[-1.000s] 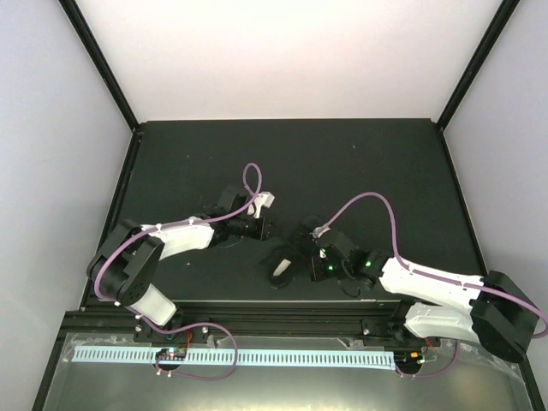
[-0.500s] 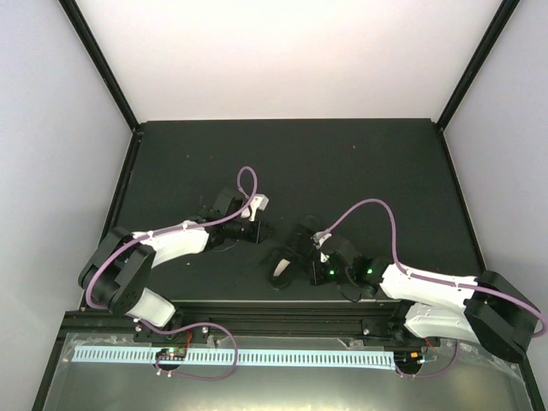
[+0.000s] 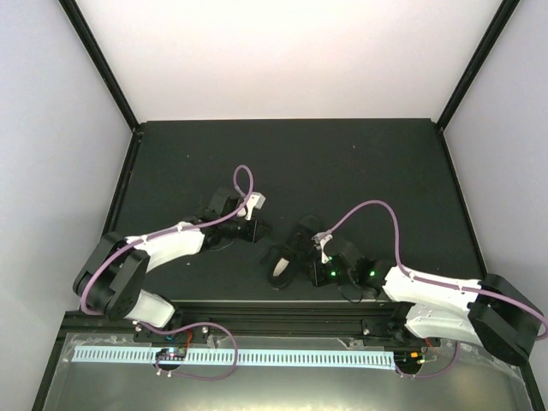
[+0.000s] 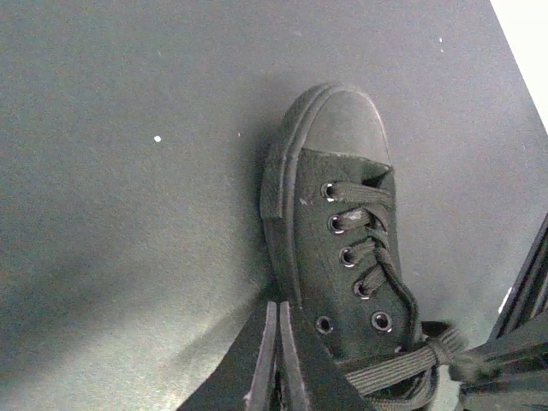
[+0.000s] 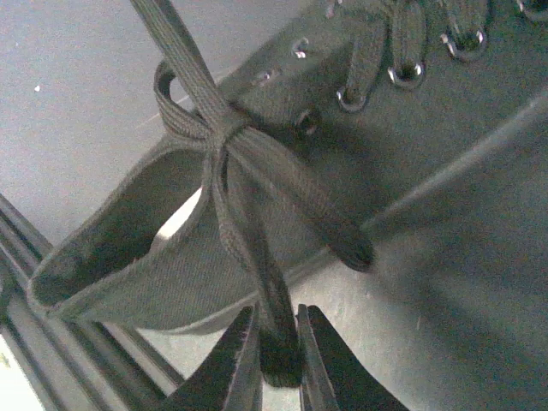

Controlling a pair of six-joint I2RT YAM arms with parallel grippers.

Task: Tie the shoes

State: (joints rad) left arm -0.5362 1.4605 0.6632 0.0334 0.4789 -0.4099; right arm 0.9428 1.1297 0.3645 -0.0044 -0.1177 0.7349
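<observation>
Matching black laces (image 4: 366, 235) on black shoe (image 4: 342, 128)

**Count of items in the work cell, by kind**

One shoe (image 3: 281, 265) sits on one black table (image 3: 360, 163). Two arms are present, the left arm (image 3: 163, 244) and the right arm (image 3: 428, 287). There are two purple cables (image 3: 244, 184), one per arm. Two green lights (image 3: 330, 274) show on the right arm. There are two grippers, the left gripper (image 4: 276, 321) and the right gripper (image 5: 278, 342), each with two fingers (image 5: 235, 368), four in all. The left wrist view shows six eyelets (image 4: 336, 224) and one toe cap (image 4: 342, 120). The right wrist view shows one knot (image 5: 224, 128), one small loop (image 5: 167, 94) and three strands leaving the knot. One lace strand (image 5: 248, 248) of these runs into the right gripper.
</observation>
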